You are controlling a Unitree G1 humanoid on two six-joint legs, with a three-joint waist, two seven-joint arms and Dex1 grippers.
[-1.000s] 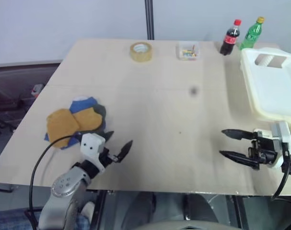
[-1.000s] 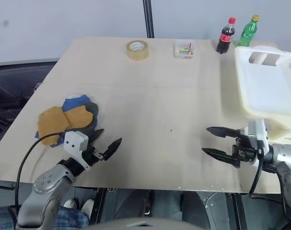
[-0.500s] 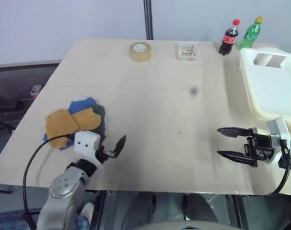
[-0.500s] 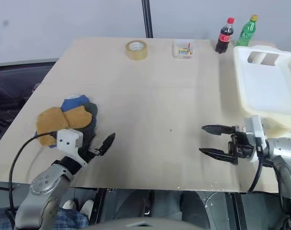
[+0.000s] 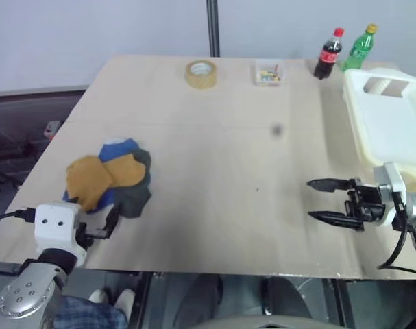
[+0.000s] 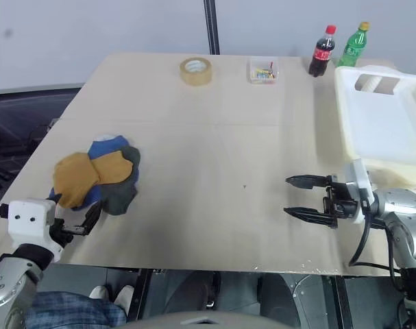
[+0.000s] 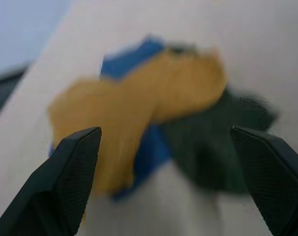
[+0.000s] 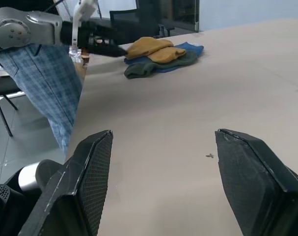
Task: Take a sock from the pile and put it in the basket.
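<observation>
Both my arms out low — nothing held.
My left gripper (image 6: 84, 221) has its jaws wide apart; my right gripper (image 5: 324, 201) points sideways, jaws spread.

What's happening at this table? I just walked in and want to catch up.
A robot is set to move socks from the pile into the basket. Its left tool is open, aimed at the pile from the near table edge, holding nothing. The right tool hovers open and empty over the table beside the basket. No sock is in the basket yet.

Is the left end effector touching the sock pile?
Apart. In the left wrist view, the open left end effector frames the sock pile, with its fingertips raised above the table and overlapping the socks only in the image.
</observation>
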